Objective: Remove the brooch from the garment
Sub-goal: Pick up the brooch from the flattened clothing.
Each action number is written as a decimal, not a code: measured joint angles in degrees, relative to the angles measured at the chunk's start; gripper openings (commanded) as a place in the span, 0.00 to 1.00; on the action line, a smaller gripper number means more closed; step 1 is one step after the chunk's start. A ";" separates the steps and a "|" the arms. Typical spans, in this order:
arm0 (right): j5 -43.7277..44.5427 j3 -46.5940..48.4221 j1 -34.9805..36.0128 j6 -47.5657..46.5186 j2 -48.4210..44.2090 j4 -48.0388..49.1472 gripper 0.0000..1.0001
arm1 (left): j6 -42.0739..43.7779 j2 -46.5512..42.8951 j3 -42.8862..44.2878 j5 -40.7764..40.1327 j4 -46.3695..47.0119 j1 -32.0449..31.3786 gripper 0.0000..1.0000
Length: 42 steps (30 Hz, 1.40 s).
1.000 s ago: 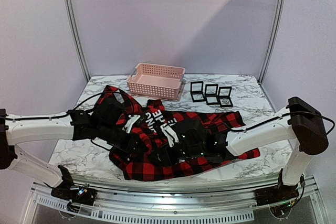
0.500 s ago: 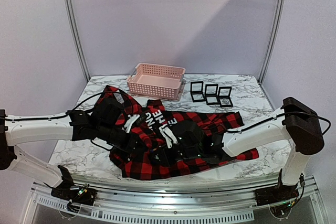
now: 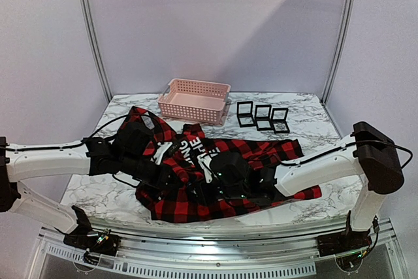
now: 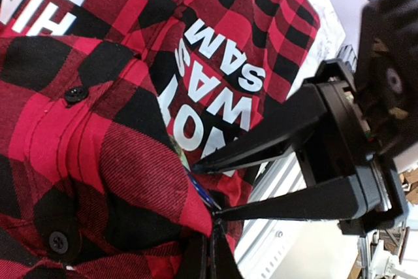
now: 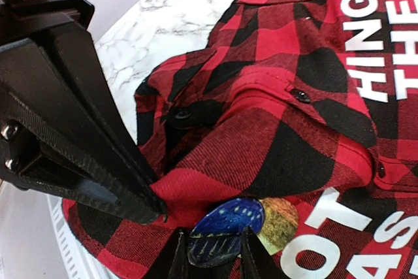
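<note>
The garment (image 3: 225,204), a red-and-black plaid shirt with white lettering, lies bunched on the marble table (image 3: 91,194). The brooch (image 5: 228,233) is a blue oval with a yellow-brown part, pinned by the white letters. My right gripper (image 5: 212,261) has a fingertip against each side of its blue part. In the left wrist view the brooch (image 4: 198,192) shows only as a thin blue edge between the right gripper's (image 4: 204,191) two long black tips. My left gripper (image 4: 210,253) is shut on a red fold of the garment (image 4: 98,129) beside the brooch, and its fingers (image 5: 85,155) pinch that fold.
A pink perforated basket (image 3: 194,99) stands at the back of the table. Three small black open boxes (image 3: 263,117) sit to its right. A metal rail (image 3: 215,253) runs along the near edge, just below the garment's hem.
The right arm has shifted a little. The left arm has held still on the fold.
</note>
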 measured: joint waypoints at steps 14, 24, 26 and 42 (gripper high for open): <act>9.84 5.49 2.56 0.57 1.77 -7.91 0.10 | -2.84 -0.15 -0.76 -1.46 1.38 0.90 0.00; 14.43 7.15 2.91 2.54 2.01 -12.20 0.00 | -3.74 -0.55 -0.94 -1.57 2.93 1.38 0.00; 14.53 7.15 2.93 2.84 2.01 -12.13 0.00 | -3.93 -0.55 -0.96 -1.44 3.15 1.44 0.00; 8.85 -4.66 1.42 3.08 -0.42 0.92 0.00 | -2.80 -2.36 -2.27 -4.44 0.26 2.23 0.87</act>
